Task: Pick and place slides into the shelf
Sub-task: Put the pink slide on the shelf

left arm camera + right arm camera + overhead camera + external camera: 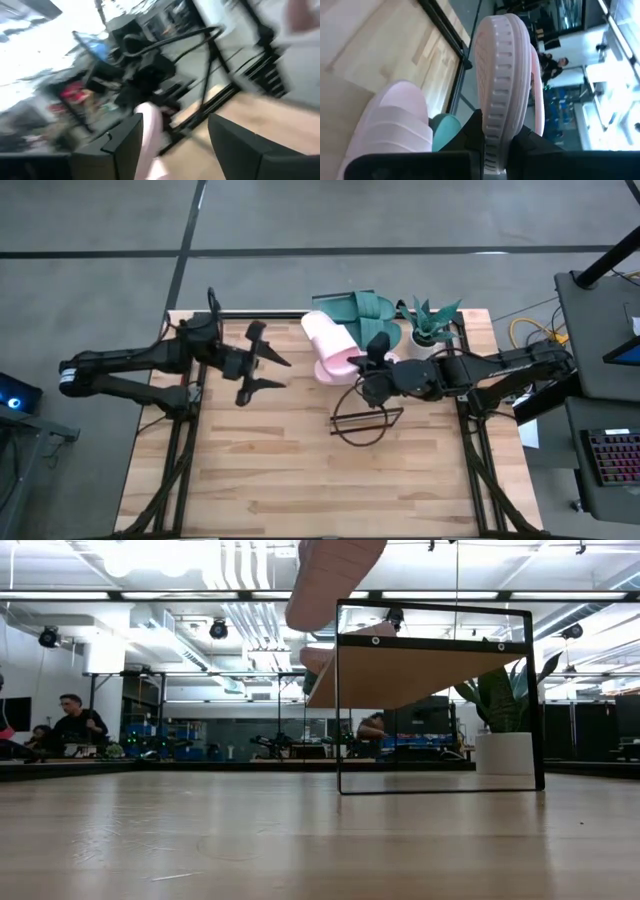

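My right gripper [372, 365] is shut on a pale pink slide [326, 332], which shows high over the shelf's left end in the low view [332, 575]. The second pink slide [330, 372] and the teal pair [360, 307] lie on the shelf's plank top [430, 675]. The shelf's thin black frame [362, 425] stands on the table. My left gripper [287, 373] hovers open to the left of the shelf, touching nothing. Its wrist view is blurred and shows a pink slide [150, 137] ahead of its open fingers. My right gripper pinches the pink slide's thick ribbed sole [496, 135] at one end between its two fingers, one on each face. The fingers come level from the table's right. The slide is lifted clear and sticks out ahead of the fingers, on edge, its strap [537, 85] to one side.
A potted plant in a white pot [428, 330] stands by the shelf's right end, close to my right arm. The wooden tabletop [300, 470] lies bare toward the near edge. People [72, 720] sit in the room beyond the far edge.
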### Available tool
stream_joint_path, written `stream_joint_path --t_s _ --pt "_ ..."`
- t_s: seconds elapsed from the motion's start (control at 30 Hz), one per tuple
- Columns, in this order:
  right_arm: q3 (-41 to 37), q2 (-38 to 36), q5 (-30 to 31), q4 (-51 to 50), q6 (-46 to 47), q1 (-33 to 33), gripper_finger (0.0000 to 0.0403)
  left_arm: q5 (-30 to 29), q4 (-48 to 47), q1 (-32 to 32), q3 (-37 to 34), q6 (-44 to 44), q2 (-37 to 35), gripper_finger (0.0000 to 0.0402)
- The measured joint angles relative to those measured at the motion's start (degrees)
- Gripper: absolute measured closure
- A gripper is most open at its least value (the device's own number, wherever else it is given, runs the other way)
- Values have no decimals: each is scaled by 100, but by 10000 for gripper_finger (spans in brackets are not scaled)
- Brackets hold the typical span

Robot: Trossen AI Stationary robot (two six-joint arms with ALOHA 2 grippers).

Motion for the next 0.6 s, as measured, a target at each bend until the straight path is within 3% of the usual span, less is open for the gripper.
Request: stream_joint_path --t_s 0.2,0.43,0.6 --pt "2 -6 90 183 735 -13 375 -2068 287 -513 -4 1175 519 210" --pt "0 -3 128 184 911 -7 375 -2976 1201 -986 123 2113 1206 213" --pt "0 -1 337 181 879 -24 375 -3190 1330 -1083 269 2183 1560 213"
